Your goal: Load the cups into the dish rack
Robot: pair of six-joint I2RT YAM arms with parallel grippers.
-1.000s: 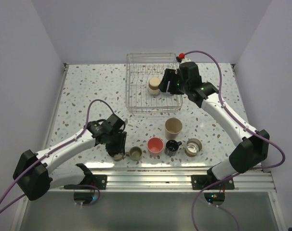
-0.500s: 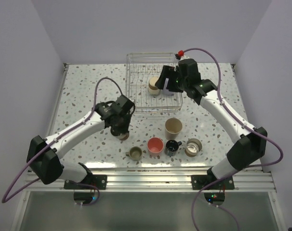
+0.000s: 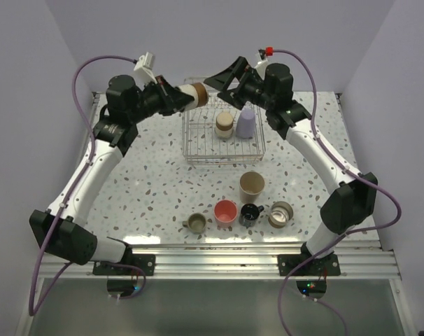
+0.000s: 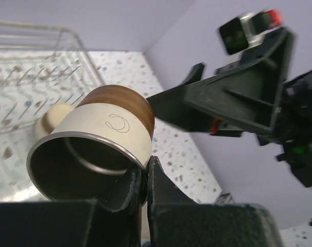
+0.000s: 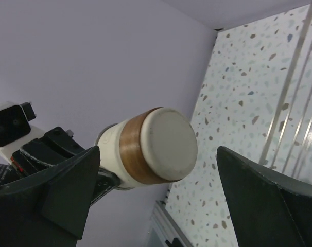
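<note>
Since a second ago the left tool [image 3: 175, 98] has climbed from the near row of cups on the table [image 3: 128, 175] to the far left corner of the dish rack [image 3: 222, 160], carrying a metal cup [image 3: 196, 94]. The right tool [image 3: 229, 82] has lifted off the rack and spread its jaws wide.

From above, the metal cup lies on its side, its base pointing away from the left tool and straight at the right tool. Below the right tool a lavender cup [image 3: 246, 124] stands in the rack beside a beige cup [image 3: 224, 124]. Well in front of both tools, five cups wait on the table, among them a tan cup [image 3: 252, 186] and a coral-pink cup [image 3: 226, 211].

On the left wrist view, the left tool [image 4: 144, 177] is clamped on the metal cup [image 4: 94, 139] at the rim, one finger inside and one outside. The right tool's black fingers [image 4: 233, 98] stand just beyond the cup's base.

On the right wrist view, the cup's flat base [image 5: 163, 144] sits between the parted fingers [image 5: 63, 190], touching neither.

The cup looks thin-walled, stiff and light, and its smooth finish is probably slippery. A rim pinch lets it swing, so I would take hold around the body at the brown band, near the base, squeezing only lightly. If it is handed over, the rim grip should stay on until the second grip is firm.
</note>
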